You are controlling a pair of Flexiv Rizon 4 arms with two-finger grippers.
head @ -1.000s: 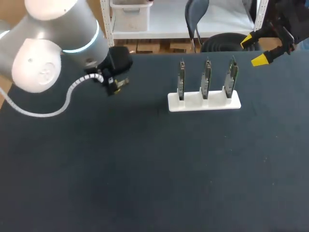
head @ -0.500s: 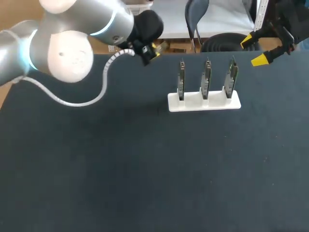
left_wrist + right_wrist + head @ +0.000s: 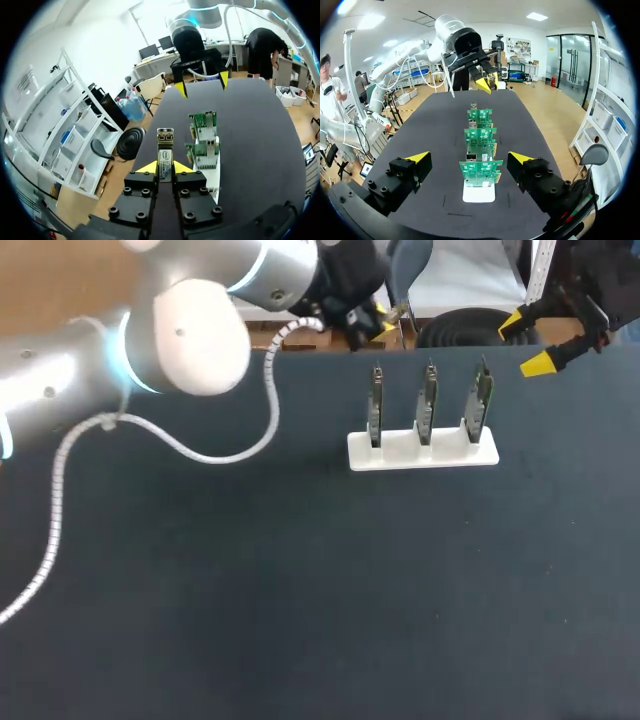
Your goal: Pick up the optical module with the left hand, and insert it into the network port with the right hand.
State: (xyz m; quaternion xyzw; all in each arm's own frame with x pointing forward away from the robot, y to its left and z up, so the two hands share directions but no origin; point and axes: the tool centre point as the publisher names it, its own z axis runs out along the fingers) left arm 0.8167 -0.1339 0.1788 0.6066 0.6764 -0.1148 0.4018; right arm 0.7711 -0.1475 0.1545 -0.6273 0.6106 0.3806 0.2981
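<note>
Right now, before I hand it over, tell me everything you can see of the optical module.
The optical module is a slim, rectangular, silvery metal bar with a white printed label on its upper face and a brassy tip. The left gripper is shut on its rear end from both sides, so most of it juts straight ahead. It hangs near the table's far edge, beside the circuit boards, touching nothing else.

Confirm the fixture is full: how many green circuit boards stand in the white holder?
3 green circuit boards, upright in the white rectangular holder: left end, middle, right end. None appears hidden.
</note>
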